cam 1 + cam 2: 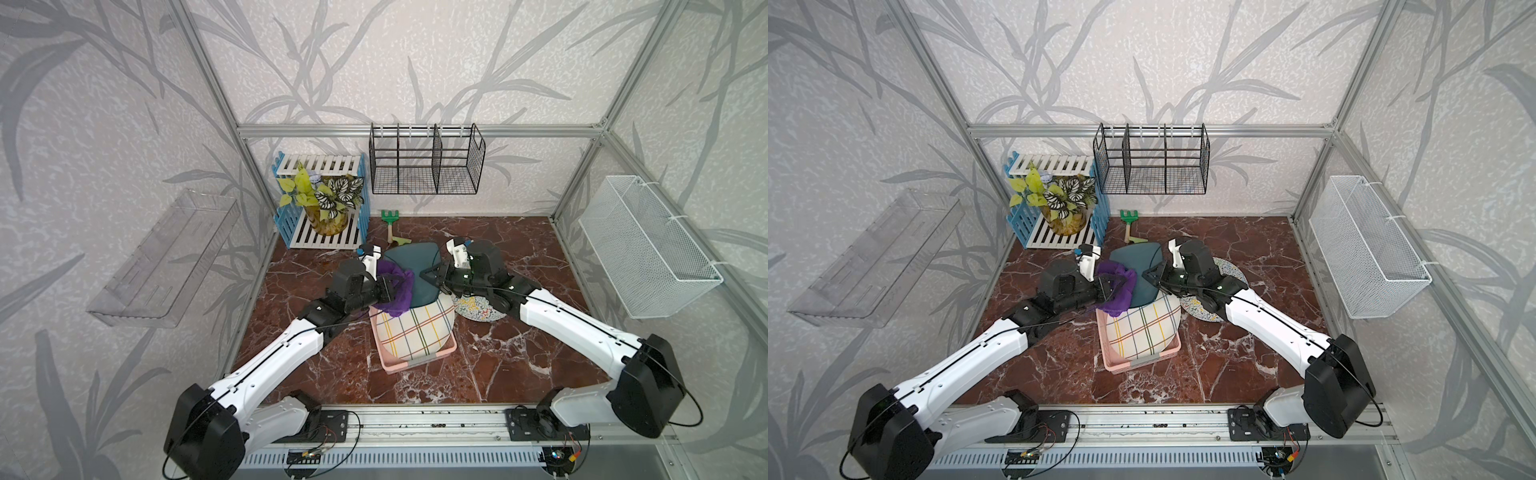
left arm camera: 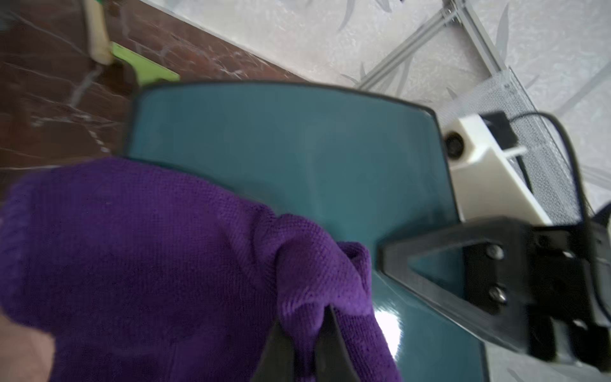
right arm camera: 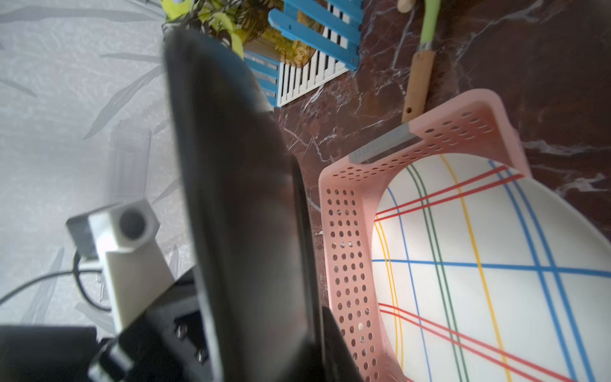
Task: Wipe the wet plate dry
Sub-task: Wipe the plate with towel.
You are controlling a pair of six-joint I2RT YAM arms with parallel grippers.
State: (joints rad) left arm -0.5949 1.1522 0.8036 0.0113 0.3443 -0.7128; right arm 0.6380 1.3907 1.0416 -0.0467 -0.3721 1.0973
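The plate [image 1: 413, 262] [image 1: 1136, 264] is teal with rounded corners and is held up on edge above the table in both top views. My right gripper [image 1: 429, 276] [image 1: 1148, 274] [image 3: 299, 330] is shut on its right edge; the right wrist view shows its dark underside [image 3: 231, 198]. A purple cloth [image 1: 399, 286] [image 1: 1121, 286] [image 2: 148, 248] is bunched in my left gripper [image 1: 388, 291] [image 1: 1106, 289] [image 2: 304, 330], which is shut on it. The cloth lies against the plate's left part [image 2: 297, 148].
Below the plate a pink perforated basket [image 1: 399, 365] [image 3: 344, 251] holds a white plaid plate [image 1: 415, 332]. A speckled plate [image 1: 478, 311] lies under my right arm. At the back are a green rake [image 1: 390, 220], a potted plant [image 1: 328, 203] and a black wire rack [image 1: 424, 162].
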